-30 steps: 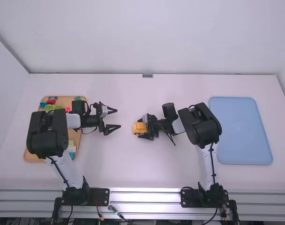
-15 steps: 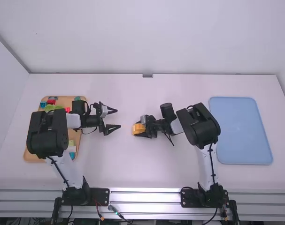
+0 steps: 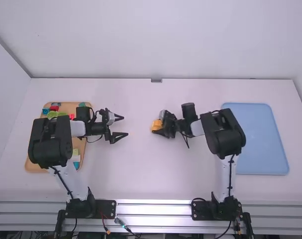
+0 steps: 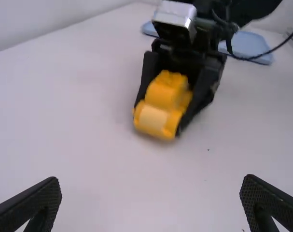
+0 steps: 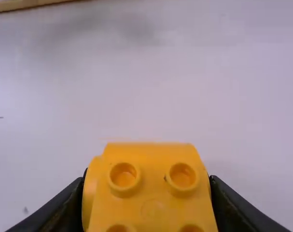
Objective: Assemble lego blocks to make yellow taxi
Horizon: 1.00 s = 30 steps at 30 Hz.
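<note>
Right of the table's middle, my right gripper point(image 3: 163, 128) is shut on the yellow taxi point(image 3: 156, 125), its front part sticking out past the fingertips. In the left wrist view the taxi point(image 4: 158, 108) sits between the right gripper's black fingers. The right wrist view has round studs on top of the taxi point(image 5: 153, 193), a finger of the right gripper point(image 5: 148, 191) against each side. My left gripper point(image 3: 122, 127) stands open beside the wooden tray, nothing between its fingers; in its own wrist view the left gripper point(image 4: 150, 200) has its fingertips wide apart.
A wooden tray point(image 3: 35, 165) with several coloured blocks lies at the left, partly under the left arm. A blue tray point(image 3: 260, 139) lies at the right, its near left part behind the right arm. A wall point(image 3: 160, 40) stands beyond the table's far edge.
My right gripper has moved to the right and slightly away from the camera, carrying the yellow taxi with it. The left arm has kept still with its gripper open.
</note>
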Tool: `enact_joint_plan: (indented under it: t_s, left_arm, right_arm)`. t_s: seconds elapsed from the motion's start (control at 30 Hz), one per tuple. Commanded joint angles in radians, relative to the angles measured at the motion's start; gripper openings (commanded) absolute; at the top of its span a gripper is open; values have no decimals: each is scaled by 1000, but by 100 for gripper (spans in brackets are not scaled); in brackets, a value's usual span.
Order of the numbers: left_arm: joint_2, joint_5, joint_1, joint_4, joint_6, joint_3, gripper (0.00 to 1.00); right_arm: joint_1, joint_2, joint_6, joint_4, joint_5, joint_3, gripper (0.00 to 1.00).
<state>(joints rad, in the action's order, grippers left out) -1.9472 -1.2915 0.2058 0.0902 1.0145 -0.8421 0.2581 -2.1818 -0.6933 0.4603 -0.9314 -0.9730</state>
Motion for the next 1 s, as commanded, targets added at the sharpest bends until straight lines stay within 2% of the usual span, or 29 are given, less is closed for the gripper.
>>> enact_joint_plan:
  t_s: [0.0, 0.17, 0.23, 0.33, 0.37, 0.4, 0.5, 0.63, 0.73, 0.87, 0.97]
  left_arm:
    - [32, 11, -3, -3, 4, 8, 99]
    - [32, 56, -5, 13, 3, 11, 99]
    - [32, 80, -2, 35, -30, 11, 99]
    - [32, 91, -3, 72, -81, 11, 99]
    - [32, 104, 0, 99, -113, 11, 99]
    - [32, 106, 0, 105, -121, 11, 99]
    - [32, 106, -6, 148, -163, 11, 99]
    - [32, 107, -1, 163, -163, 10, 99]
    - [32, 107, -7, 166, -162, 10, 99]
    - [32, 107, -7, 173, -163, 11, 99]
    - [32, 107, -9, 173, -163, 10, 99]
  right_arm:
    - [-71, 130, -30, -69, 126, 4, 32]
    - [-212, 292, -98, -300, 333, 5, 32]
    - [-297, 356, -96, -375, 410, 6, 27]
    - [-398, 392, -67, -412, 452, 6, 27]
    - [-468, 404, -31, -420, 476, 6, 27]
    - [-483, 404, -22, -420, 483, 6, 27]
    - [-622, 401, 55, -417, 515, 6, 28]
    - [-757, 401, 154, -422, 510, 8, 34]
    - [-832, 397, 181, -400, 511, 27, 36]
    - [-876, 370, 182, -332, 522, 56, 36]
    - [-895, 339, 181, -252, 522, 100, 41]
